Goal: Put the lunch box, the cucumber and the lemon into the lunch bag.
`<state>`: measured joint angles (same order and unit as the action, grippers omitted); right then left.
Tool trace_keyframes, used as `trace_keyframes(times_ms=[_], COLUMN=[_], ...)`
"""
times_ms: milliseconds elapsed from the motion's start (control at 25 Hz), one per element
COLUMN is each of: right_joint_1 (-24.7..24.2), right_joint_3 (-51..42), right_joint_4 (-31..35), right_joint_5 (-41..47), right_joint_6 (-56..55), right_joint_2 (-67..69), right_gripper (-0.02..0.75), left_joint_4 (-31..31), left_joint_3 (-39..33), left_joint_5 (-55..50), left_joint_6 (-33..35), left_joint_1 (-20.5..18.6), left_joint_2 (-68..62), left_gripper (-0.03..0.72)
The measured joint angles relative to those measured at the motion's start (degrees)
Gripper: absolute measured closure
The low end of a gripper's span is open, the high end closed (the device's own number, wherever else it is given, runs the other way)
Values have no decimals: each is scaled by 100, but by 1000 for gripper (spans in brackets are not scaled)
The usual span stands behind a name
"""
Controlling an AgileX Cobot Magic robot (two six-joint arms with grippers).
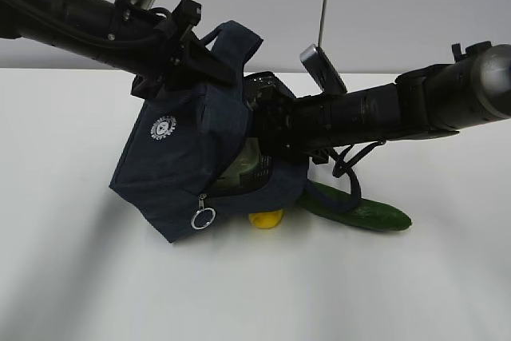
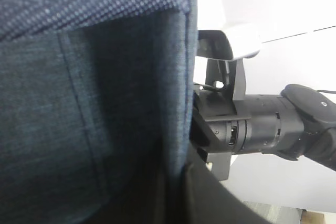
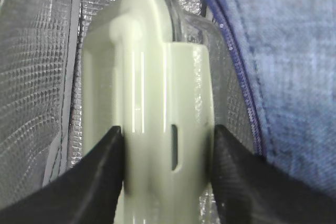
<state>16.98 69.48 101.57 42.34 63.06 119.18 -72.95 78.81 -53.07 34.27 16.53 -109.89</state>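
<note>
The white surface [image 1: 96, 277] fills the lower half of the exterior view. On it, left of centre, stands the dark navy boxy fabric lunch bag [image 1: 180, 161], tipped so its opening faces right, with the silver ring pull [image 1: 203, 218] hanging at its lower front edge.

My left pincer [image 1: 188, 57] sits at the bag's upper left, pressed together on the navy fabric near the loop handle [image 1: 239, 37]; in my left wrist view that cloth fills about the left half of the frame.

My right pincer [image 3: 168, 177] reaches in from the right of the exterior view, through the bag's mouth. In my right wrist view its two black fingers [image 3: 102, 171] pinch the rectangular lunch box with the pale sage-green lid [image 3: 149, 114] from either side. The box stands on edge between them in the middle of that frame, with silver quilted lining [image 3: 37, 77] to its left and above.

The smooth dark green cucumber [image 1: 363, 213] lies on the surface at lower right of the bag, below my right arm. The small bright yellow lemon [image 1: 266, 219] rests just under the bag's mouth, left of the cucumber.
</note>
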Motion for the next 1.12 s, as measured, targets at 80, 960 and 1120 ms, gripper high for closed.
trace_keyframes(times_ms=[80,960,1120], right_joint_1=[0,-114,-192], right_joint_3=[0,49,49], right_joint_4=[0,125,91], right_joint_5=[0,451,916], right_joint_6=[0,154,462], right_joint_2=[0,0,0], right_gripper=[358,342,342], left_joint_4=[-13,-54,-54], left_joint_3=[0,0,0], left_joint_5=[0,-33,-103], left_joint_6=[0,0,0], left_joint_1=[0,-90,-156], left_joint_2=[0,-22,-22], left_gripper=[700,700,700])
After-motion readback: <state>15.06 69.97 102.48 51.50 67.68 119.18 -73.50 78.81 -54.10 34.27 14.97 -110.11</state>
